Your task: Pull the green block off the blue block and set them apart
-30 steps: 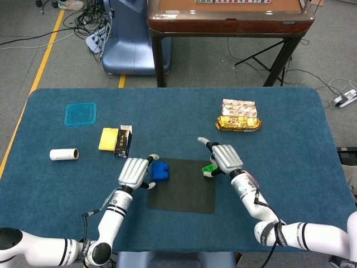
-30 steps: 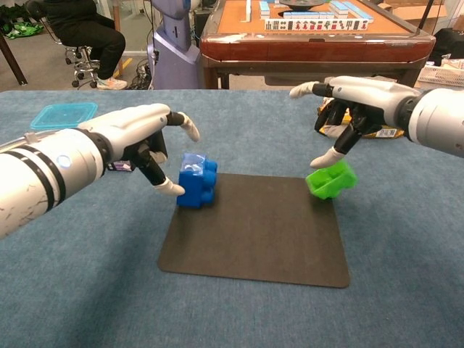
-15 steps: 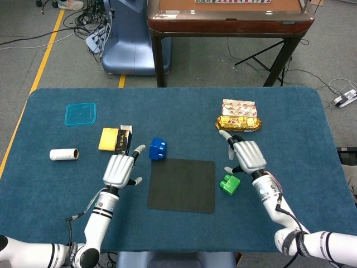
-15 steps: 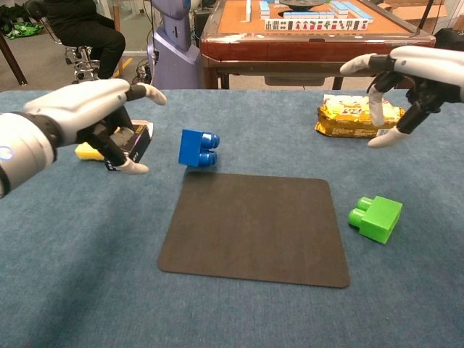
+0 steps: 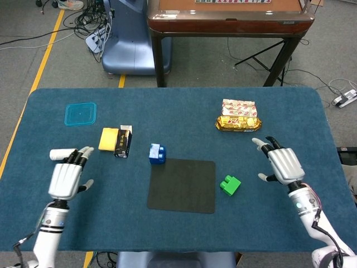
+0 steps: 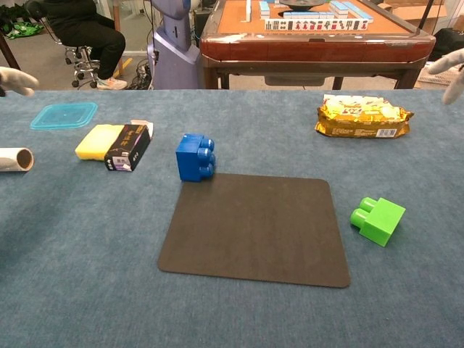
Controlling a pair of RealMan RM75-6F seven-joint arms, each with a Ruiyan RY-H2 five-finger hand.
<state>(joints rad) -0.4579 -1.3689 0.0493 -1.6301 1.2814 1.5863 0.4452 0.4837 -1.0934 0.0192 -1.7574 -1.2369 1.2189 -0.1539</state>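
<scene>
Both hands have drawn back outward, empty with fingers spread: left hand (image 5: 66, 177) lower left, right hand (image 5: 284, 164) lower right. Blue block (image 5: 157, 153) sits at the mat's (image 5: 181, 192) top-left corner, green block (image 5: 229, 185) beside its right edge. Well apart; retreating clear of both finishes well.

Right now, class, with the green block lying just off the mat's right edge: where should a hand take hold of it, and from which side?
Grip the green block across its flat square body, not the studs. It lies on its side, studs pointing toward the black mat, so the plain faces are free. Coming from above with the right hand, the nearer one and open, looks best.
</scene>
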